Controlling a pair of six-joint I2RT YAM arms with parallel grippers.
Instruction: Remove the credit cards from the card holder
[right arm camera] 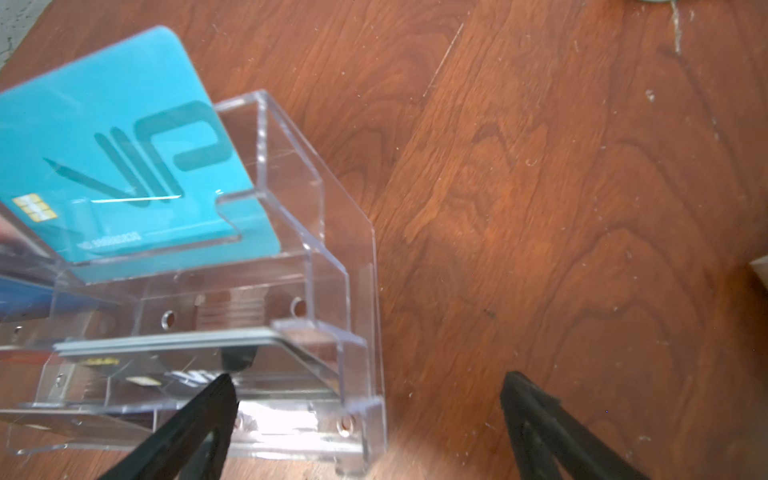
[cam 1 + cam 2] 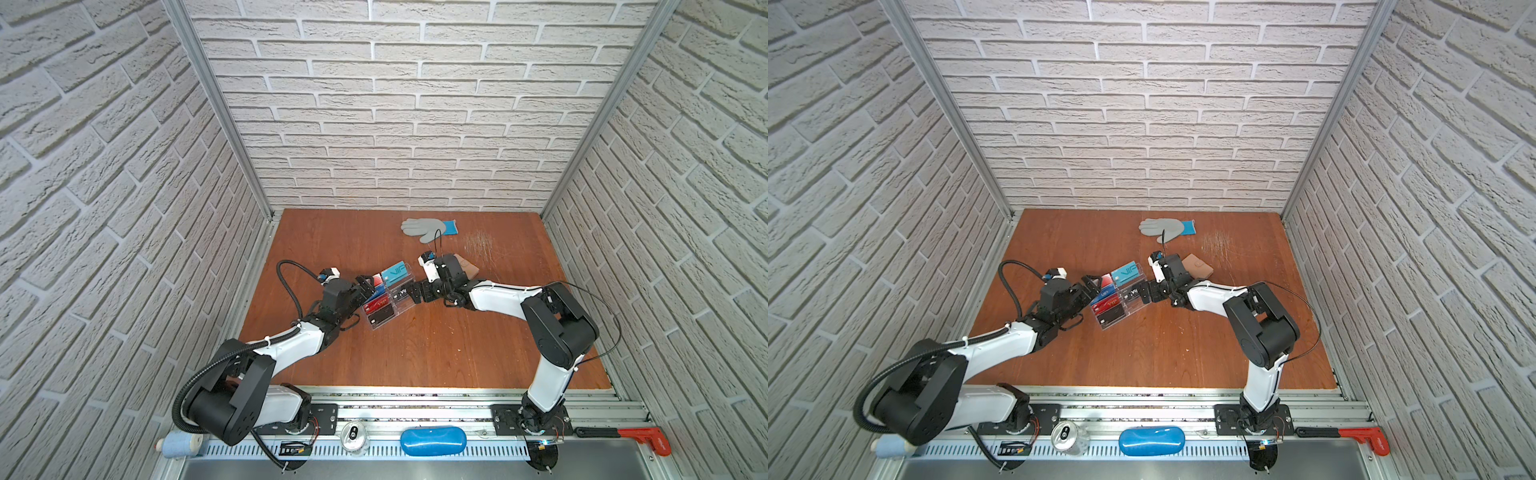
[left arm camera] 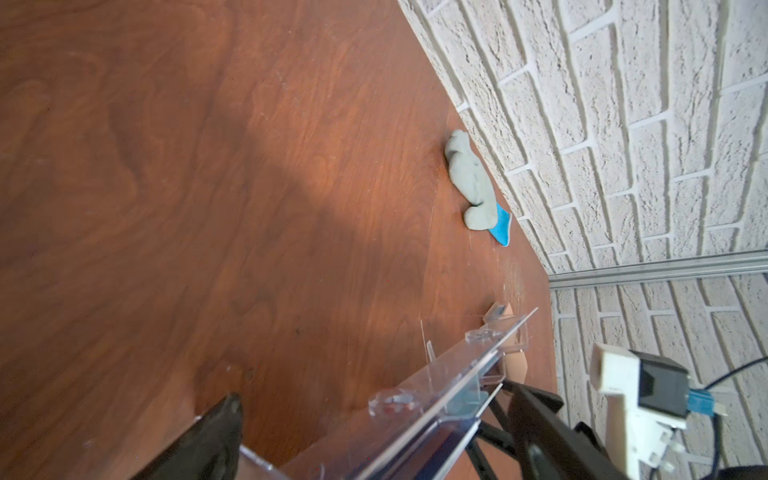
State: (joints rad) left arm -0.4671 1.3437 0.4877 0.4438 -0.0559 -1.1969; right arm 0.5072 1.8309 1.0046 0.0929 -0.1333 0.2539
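A tan-pink wallet lies folded shut on the table, behind my right wrist. The credit cards stand in a clear acrylic tiered stand: a teal "VIP" card at the back, then blue, red and black ones. My left gripper is open at the stand's left side, and the stand's edge runs between its fingers. My right gripper is open at the stand's right side, with one fingertip against the lower tier.
A grey glove with a blue cuff lies near the back wall. Brick walls close in three sides. On the front rail sit a blue case, a can and a red clamp.
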